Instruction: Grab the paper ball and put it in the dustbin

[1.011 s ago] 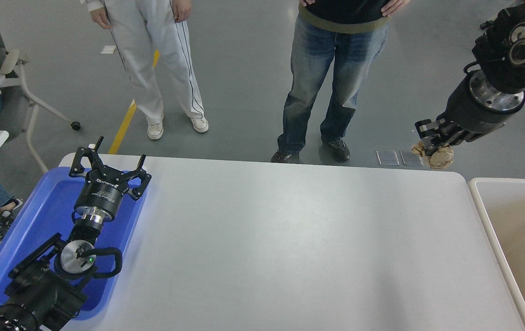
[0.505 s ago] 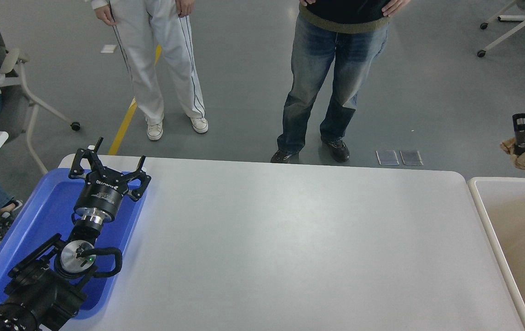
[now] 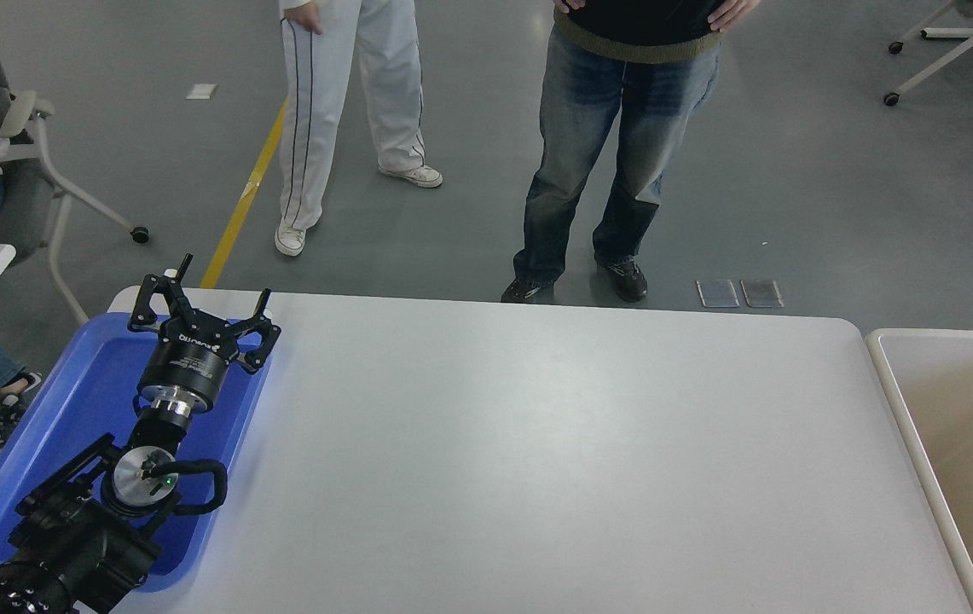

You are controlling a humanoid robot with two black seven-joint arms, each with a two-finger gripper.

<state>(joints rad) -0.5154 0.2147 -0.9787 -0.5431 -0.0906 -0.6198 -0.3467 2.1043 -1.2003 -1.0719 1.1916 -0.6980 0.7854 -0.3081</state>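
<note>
The left gripper [image 3: 200, 311] hangs with its fingers [image 3: 164, 298] spread wide and holding nothing, high above the far end of the blue tray [image 3: 68, 401]; it looks parked there, out of the way of the work, with its arm running back toward the lower left corner. Beyond the tray the bench [image 3: 537, 443] stretches bare to the dustbin [image 3: 887, 375], which stands against its right end, presumably so that a carried thing needs only a short swing over the white rim. The right gripper is out of view, so I cannot tell what its fingers are doing. The paper ball shows nowhere either: not on the bench, not in the tray, not in the visible beige strip of the dustbin, most of which is cut off by the picture's right edge. Two people stand past the far side of the bench, seen only from the waist down.
</note>
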